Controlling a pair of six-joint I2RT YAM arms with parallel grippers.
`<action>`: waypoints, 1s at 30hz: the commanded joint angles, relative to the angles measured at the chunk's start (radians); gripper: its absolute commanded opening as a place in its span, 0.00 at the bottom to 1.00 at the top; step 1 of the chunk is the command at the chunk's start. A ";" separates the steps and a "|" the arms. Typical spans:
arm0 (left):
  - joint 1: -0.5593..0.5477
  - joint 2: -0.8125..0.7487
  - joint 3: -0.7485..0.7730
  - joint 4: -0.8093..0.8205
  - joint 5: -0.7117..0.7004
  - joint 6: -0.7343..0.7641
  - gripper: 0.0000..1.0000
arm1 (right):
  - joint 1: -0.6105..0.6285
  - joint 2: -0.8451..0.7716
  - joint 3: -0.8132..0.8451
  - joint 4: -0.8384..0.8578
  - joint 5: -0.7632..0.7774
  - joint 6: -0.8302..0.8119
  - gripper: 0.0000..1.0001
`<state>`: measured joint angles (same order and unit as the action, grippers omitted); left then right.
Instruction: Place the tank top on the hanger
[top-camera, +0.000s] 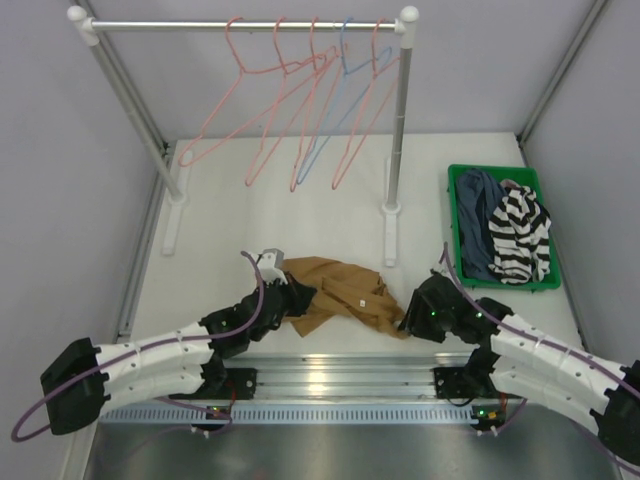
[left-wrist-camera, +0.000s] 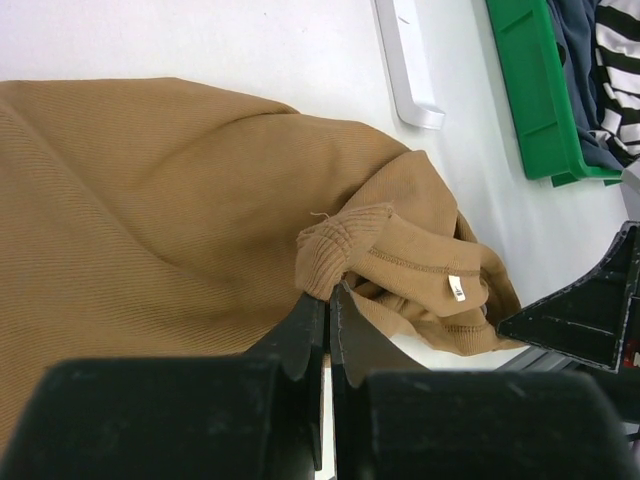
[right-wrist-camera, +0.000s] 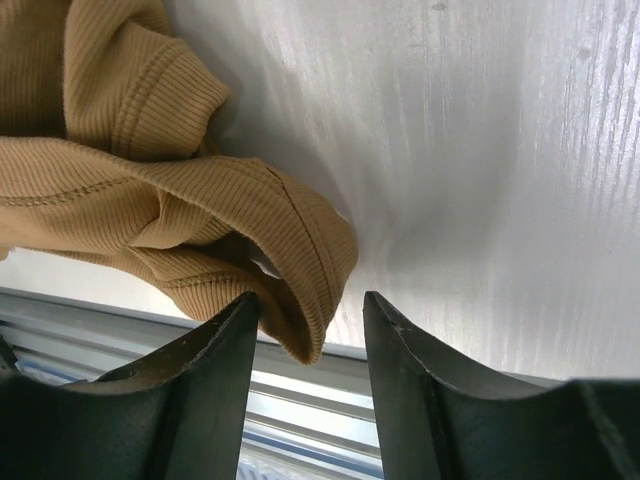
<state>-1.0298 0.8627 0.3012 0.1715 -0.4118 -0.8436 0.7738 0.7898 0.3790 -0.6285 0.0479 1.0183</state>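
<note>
At the near edge of the table (top-camera: 300, 215), between the two arms, the tank top (top-camera: 340, 292) lay crumpled in a loose heap, close to the rack's right foot. Its ribbed brown cloth (left-wrist-camera: 150, 200) was folded over itself, with a small white label (left-wrist-camera: 456, 288) showing on one seam.

The left gripper (top-camera: 288, 296) sat at the left side of the heap. In the left wrist view its jaws were pressed together (left-wrist-camera: 328, 305), pinching a bunched ribbed edge of the cloth.

The right gripper (top-camera: 408, 318) sat at the right end of the heap. In the right wrist view its fingers (right-wrist-camera: 215, 350) stood apart (right-wrist-camera: 310, 305), closing, with a hemmed fold of the tank top (right-wrist-camera: 150, 200) hanging between them over the metal strip (right-wrist-camera: 100, 325) at the table edge. Neither finger was clamped on that fold.

At the far side of the table stood a rack with a grey rail (top-camera: 250, 24). Four pink hangers hung from it, the leftmost pink hanger (top-camera: 245, 70) among them, with one blue hanger (top-camera: 345, 60) between the last two. All hung tilted and bare.

Right of the rack sat a green tray (top-camera: 455, 215). It held a striped garment (top-camera: 520, 235) lying against a dark blue garment (top-camera: 478, 220)
</note>
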 joint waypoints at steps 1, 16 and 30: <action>0.005 0.013 0.013 0.003 -0.002 -0.002 0.00 | -0.010 -0.027 0.009 0.019 0.020 0.014 0.47; 0.004 -0.100 0.182 -0.206 0.036 0.106 0.00 | -0.010 0.118 0.449 -0.253 0.397 -0.184 0.00; 0.002 -0.171 0.692 -0.432 0.128 0.322 0.00 | -0.010 0.271 1.263 -0.405 0.550 -0.474 0.00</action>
<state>-1.0290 0.7040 0.8875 -0.2287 -0.3099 -0.5884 0.7738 1.0283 1.5017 -0.9966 0.5415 0.6422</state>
